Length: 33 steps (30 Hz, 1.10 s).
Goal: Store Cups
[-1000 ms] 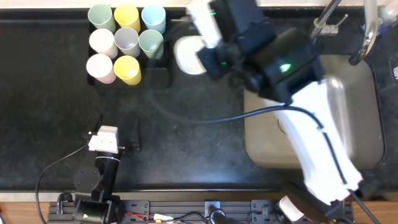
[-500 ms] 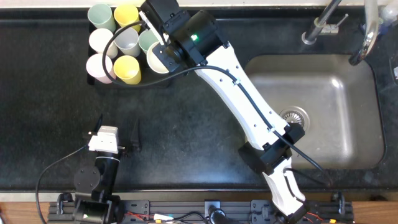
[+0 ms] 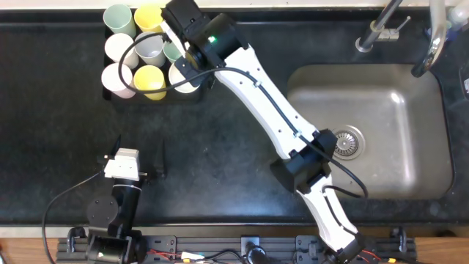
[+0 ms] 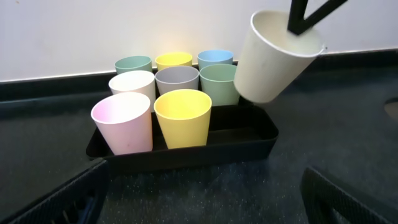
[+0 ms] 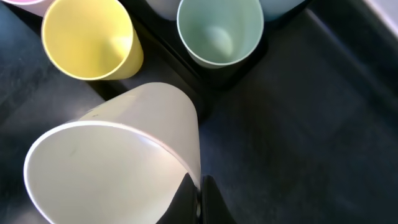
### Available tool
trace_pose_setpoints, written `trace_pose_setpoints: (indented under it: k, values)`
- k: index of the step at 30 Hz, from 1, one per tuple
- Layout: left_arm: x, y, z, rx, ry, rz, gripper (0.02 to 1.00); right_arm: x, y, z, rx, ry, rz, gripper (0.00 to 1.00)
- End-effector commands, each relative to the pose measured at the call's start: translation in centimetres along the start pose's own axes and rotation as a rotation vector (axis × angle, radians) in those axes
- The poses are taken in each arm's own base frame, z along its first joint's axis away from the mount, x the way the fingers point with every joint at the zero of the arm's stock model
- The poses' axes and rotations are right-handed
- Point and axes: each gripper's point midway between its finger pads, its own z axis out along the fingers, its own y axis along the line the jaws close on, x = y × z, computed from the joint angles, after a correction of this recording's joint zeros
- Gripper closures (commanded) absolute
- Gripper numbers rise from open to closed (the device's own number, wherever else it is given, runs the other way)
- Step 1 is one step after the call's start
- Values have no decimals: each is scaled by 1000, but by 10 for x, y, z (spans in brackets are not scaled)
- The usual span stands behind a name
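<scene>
Dark speckled counter (image 3: 220, 147), a pale wall (image 4: 74, 31) behind it, a steel sink (image 3: 410, 110) on the right arm's side, and here's the action. The cream cup (image 4: 273, 59) is up in the air and tilted, its base dipping toward the black tray (image 4: 186, 152) and its mouth tipped up and away. It hangs over the tray's sink-side end, clear of the tray floor and just beside the mint cup (image 4: 219, 84) in the middle row. The right gripper (image 5: 198, 193) has it by the rim, with its fingers (image 4: 303, 17) pinched together on the cup's wall. That arm reaches right across the counter from its base near the sink. Into the tray now, where 8 cups stand upright and packed close. In the front row, a pink cup (image 4: 122, 121) stands beside a yellow cup (image 4: 182, 115). The middle row has a white cup (image 4: 132, 84), a grey cup (image 4: 176, 78) and that mint one. At the back, against the wall, are a green cup (image 4: 133, 64), a second yellow cup (image 4: 173, 60) and a blue cup (image 4: 215, 58). That leaves 1 free compartment (image 4: 242, 127) at the front corner on the sink side, and the cream cup is in the air near it. I cannot tell whether it is squarely above it. Further out, the left gripper (image 4: 205, 186) sits low over the counter, well apart from the tray and facing it, its fingers spread wide. A tap (image 3: 381, 26) stands behind the sink.
</scene>
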Motion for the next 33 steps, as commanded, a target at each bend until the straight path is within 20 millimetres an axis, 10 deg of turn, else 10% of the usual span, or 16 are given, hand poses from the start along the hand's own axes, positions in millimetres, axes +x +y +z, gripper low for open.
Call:
trace_pose_setpoints:
  k: [1,33]
  values:
    - [0,2,0,-8,-5,19,20,-7,-16,1,-17,-28,42,958]
    - [0,2,0,-8,-5,19,20,-2,-5,53,-134,19,56,958]
